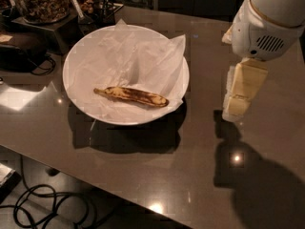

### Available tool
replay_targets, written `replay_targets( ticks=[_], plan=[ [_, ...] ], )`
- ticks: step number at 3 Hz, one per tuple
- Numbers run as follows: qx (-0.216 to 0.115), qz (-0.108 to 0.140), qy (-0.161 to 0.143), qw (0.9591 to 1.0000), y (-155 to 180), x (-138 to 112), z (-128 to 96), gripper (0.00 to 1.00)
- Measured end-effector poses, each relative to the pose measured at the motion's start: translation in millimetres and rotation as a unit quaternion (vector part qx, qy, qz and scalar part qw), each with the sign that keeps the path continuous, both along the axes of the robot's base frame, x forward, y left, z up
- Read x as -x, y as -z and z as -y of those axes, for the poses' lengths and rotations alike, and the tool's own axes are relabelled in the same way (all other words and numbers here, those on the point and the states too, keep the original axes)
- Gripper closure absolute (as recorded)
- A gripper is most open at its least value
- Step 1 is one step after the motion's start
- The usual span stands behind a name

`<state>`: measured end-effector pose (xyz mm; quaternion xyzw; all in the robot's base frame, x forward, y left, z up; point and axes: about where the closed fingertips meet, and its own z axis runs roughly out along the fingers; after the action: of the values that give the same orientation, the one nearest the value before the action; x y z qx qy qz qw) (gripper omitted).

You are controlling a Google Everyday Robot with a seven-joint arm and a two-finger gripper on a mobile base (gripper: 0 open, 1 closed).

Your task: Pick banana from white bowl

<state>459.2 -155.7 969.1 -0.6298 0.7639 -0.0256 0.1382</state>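
A slim, brown-blotched yellow banana lies across the front part of the large white bowl, which is lined with crinkled white paper and stands on the dark table. Its stem points left. My gripper hangs from the white arm at the right, above the table and well to the right of the bowl, about level with the banana. It holds nothing.
Dark containers of nuts stand at the back left beside a black device with cables. The table's front edge runs diagonally; black cables lie on the floor below.
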Motion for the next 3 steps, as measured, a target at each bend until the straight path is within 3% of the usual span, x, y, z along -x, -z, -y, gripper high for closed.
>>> replay_targets(
  ticks=[2, 3],
  plan=[
    [0.054, -0.015, -0.043, 0.9975, 35, -16, -74, 0.00],
    [0.034, -0.009, -0.037, 0.9987, 29, -17, -67, 0.00]
  ],
)
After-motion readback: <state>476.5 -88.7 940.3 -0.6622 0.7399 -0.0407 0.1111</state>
